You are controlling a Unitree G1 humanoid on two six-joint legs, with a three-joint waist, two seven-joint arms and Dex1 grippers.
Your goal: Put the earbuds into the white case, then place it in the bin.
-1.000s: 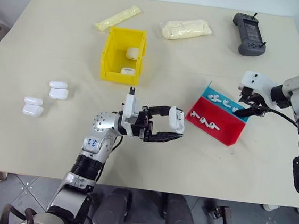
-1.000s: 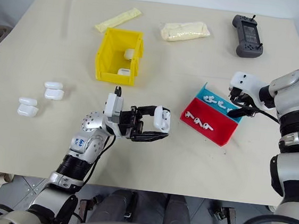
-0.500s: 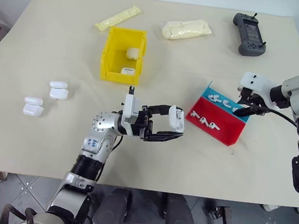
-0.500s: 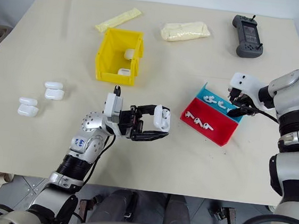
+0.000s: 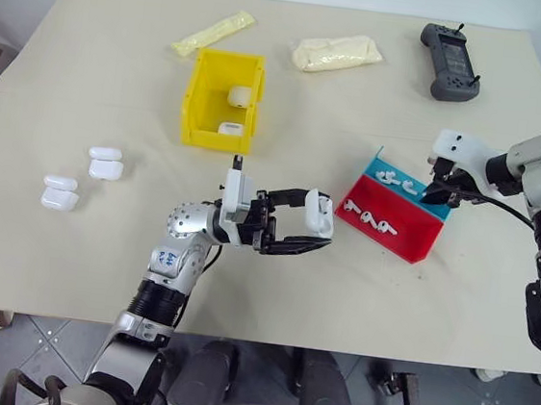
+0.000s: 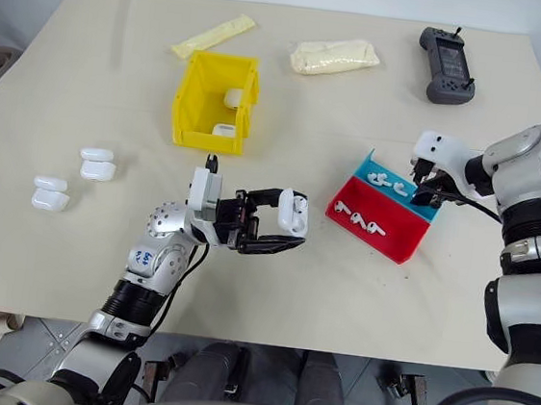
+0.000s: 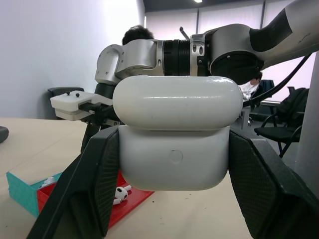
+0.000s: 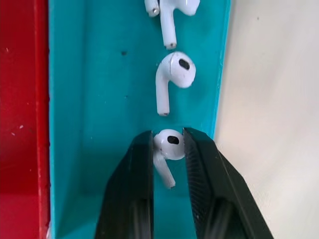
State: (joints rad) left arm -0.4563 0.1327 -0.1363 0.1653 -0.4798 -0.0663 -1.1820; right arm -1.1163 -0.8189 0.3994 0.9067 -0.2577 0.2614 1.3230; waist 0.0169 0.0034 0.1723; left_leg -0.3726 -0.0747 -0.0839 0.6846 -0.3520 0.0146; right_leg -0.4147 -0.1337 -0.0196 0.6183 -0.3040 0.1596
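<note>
Head views first: left claw (image 5: 318,231) holds a small glossy white rounded case (image 5: 320,214) above the beige worktop (image 5: 91,68), fingers closed on its sides. Beyond that claw, further up the worktop, stands the bright yellow open-top plastic bin (image 5: 222,100) with two more white cases inside. Well off to the claw's left lie two spare white cases (image 5: 59,193). Right claw (image 5: 438,192) dips into the teal half of a shallow red-and-teal tray (image 5: 392,214), where tiny white stemmed earbuds (image 5: 396,182) lie; more rest in the red half, nearer the left claw. Far past the right claw sits a dark grey handheld controller (image 5: 450,62), with two pale yellow plastic packets (image 5: 336,52) beside it.

Left wrist view: the two black fingers (image 7: 94,179) press against both sides of the white case's lower body, its lid flipped open. Behind it are the right arm and the tray's corner.

Right wrist view: the black fingers (image 8: 133,184) stand narrowly apart, pinching one earbud (image 8: 168,150) by its head at the teal compartment's edge. Three other earbuds lie just ahead of the claw.
</note>
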